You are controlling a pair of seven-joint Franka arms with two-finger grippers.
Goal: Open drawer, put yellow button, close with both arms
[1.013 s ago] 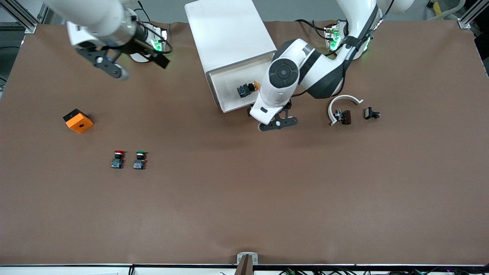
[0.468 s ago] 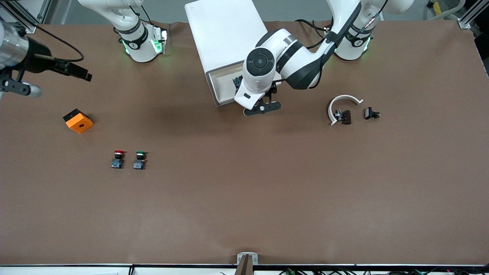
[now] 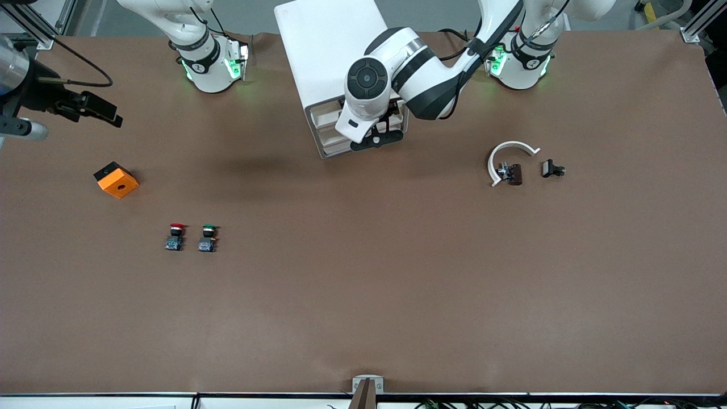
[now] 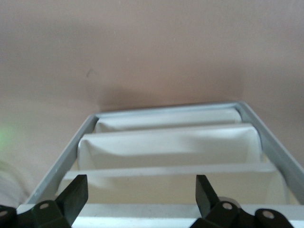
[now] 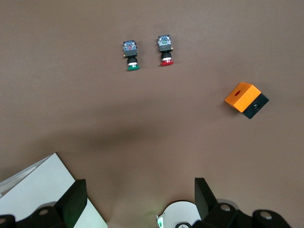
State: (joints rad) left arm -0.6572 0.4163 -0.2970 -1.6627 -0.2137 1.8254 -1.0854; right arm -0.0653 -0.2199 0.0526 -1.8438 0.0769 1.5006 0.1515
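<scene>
Brown matting is covering the table (image 3: 363, 295), and in the front view we are seeing the white cabinet (image 3: 332, 54) standing between the two arm bases, its cream drawer fronts facing the front camera. The left gripper (image 3: 377, 138) is sitting right at the top of those fronts, at the uppermost drawer (image 3: 329, 118), which is lying flush with the two under it; the yellow button is not showing anywhere, so we cannot tell where it is lying. The right gripper (image 3: 20, 128) is hanging at the right arm's end of the table, waiting well apart from the cabinet. An orange box (image 3: 116, 179) is lying on the mat there, and nearer to the front camera the red-capped switch (image 3: 176, 236) and the green-capped switch (image 3: 208, 237) are standing side by side. Toward the left arm's end a white curved bracket (image 3: 508, 154) and a small black clip (image 3: 552, 168) are resting. In the left wrist view we are looking down the stacked drawer fronts (image 4: 166, 147), the left gripper's fingertips (image 4: 76, 194) spread wide and holding nothing. In the right wrist view the right gripper's fingers (image 5: 204, 194) are likewise spread wide and empty, high over the mat with both switches and the orange box in sight.
</scene>
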